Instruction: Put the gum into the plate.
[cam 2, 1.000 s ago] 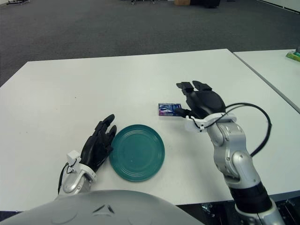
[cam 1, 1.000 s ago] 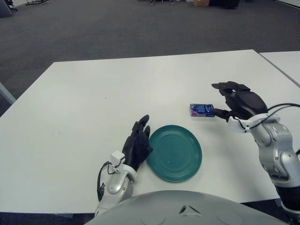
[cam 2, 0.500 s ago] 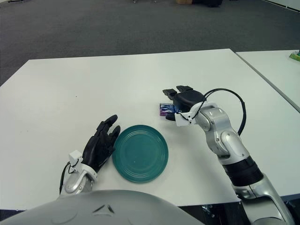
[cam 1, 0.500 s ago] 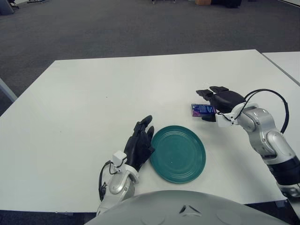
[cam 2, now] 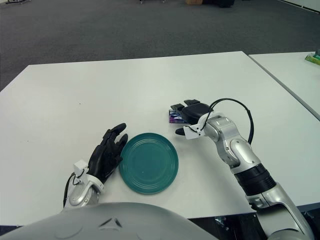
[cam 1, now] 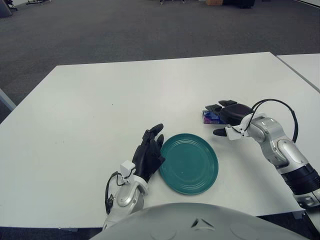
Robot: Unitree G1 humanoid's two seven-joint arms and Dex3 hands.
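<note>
The gum (cam 1: 208, 118) is a small blue-purple pack lying flat on the white table, just past the right rim of the teal plate (cam 1: 212, 172). My right hand (cam 1: 220, 120) is lowered over it. Its fingers (cam 1: 216, 107) lie across the top of the pack and hide most of it, and its thumb (cam 1: 220, 132) points left a little nearer to me, apart from the pack. The hand is open, not closed around the gum. My left hand (cam 1: 150, 150) shows beside the plate's left edge with fingers stretched out, holding nothing. The plate holds nothing.
A black cable (cam 1: 280, 102) loops above my right wrist. A second white table (cam 1: 305, 65) stands to the right across a narrow gap, with a green object (cam 2: 314, 58) on it. Grey carpet lies beyond the far table edge.
My right hand has come left and down from beside the gum to lie over it, with the forearm dropping toward the table. The gum has stayed put; the plate and left hand have shifted slightly right.
</note>
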